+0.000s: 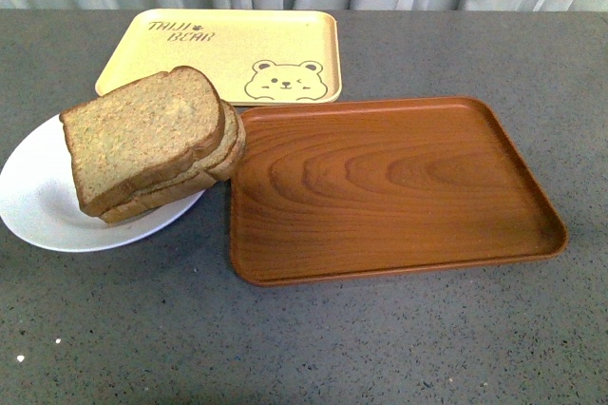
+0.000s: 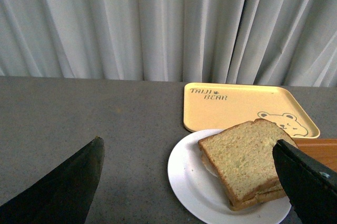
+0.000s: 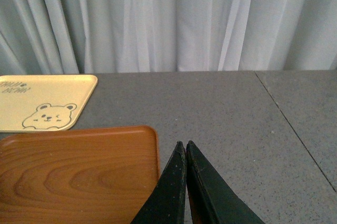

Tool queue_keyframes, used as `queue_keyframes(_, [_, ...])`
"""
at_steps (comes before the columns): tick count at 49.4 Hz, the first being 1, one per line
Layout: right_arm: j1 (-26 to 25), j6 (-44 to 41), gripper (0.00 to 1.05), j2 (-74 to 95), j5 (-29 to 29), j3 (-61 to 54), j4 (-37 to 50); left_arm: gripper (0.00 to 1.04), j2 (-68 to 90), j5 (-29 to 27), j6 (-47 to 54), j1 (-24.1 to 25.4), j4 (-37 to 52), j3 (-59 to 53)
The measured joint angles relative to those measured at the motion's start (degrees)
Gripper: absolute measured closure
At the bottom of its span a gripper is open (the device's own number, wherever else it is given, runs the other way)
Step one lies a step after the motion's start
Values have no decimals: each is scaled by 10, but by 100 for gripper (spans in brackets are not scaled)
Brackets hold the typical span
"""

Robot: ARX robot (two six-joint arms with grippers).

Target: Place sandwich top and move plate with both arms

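The sandwich top, a thick tan slice with brown crust, lies tilted on a stack of bread on the white plate at the left. It also shows in the left wrist view, on the plate. Neither arm shows in the front view. My left gripper is open, its dark fingers spread wide, held back from the plate. My right gripper is shut and empty, over the table beside the brown tray's corner.
A brown wood-grain tray lies empty right of the plate, touching the bread stack's edge. A pale yellow bear-print tray lies behind. A grey speckled table runs back to a pale curtain.
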Motion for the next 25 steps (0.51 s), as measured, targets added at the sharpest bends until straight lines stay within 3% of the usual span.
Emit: queue_keyframes(25, [0,0,103,-188,0,-1,-174,9,0,0,0,0,0,0])
